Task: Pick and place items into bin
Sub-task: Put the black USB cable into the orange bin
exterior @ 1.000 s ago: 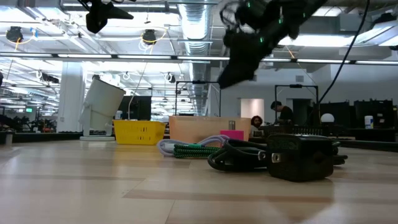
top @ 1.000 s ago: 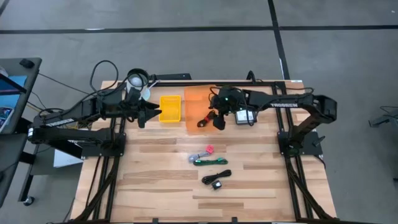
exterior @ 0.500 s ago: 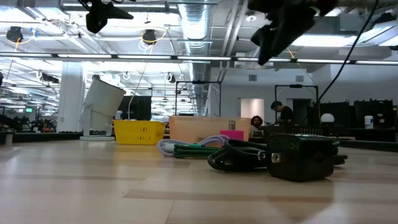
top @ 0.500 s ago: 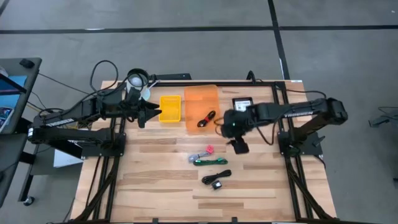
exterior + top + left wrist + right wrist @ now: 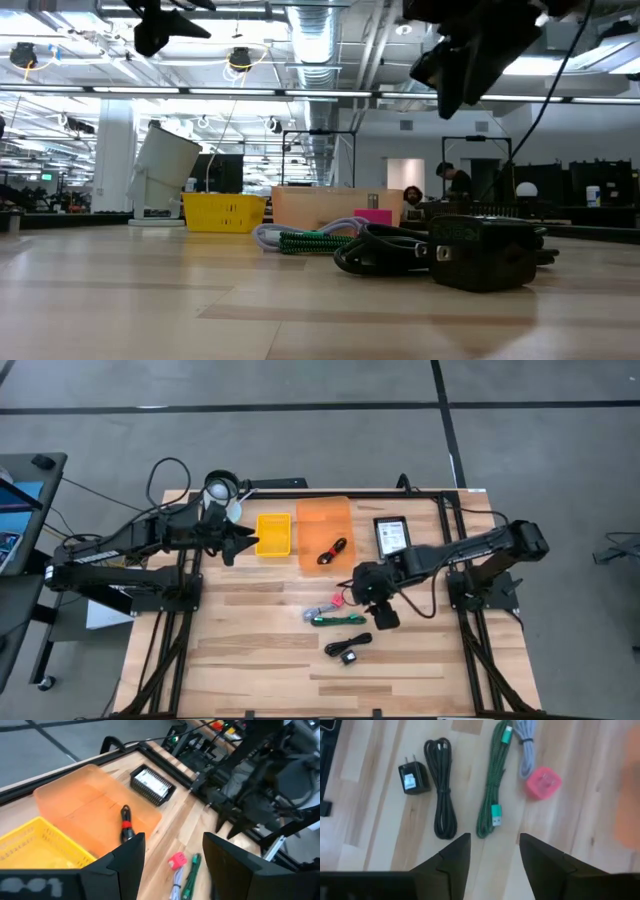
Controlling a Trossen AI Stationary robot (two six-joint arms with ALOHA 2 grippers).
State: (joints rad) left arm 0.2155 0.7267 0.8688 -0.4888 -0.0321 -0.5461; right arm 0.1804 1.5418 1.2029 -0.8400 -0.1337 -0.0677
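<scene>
Green cable (image 5: 495, 795), light and floppy beside the pink block (image 5: 543, 783), suits a mid-bundle pinch by the spread, empty right jaws above.

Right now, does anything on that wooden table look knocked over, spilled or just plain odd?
One thing: the white cylindrical container at the table's far corner, beside the yellow basket, leans at a tilt in the low view. The coiled green cable, coiled black cable and black plug lie tidy, side by side.
</scene>
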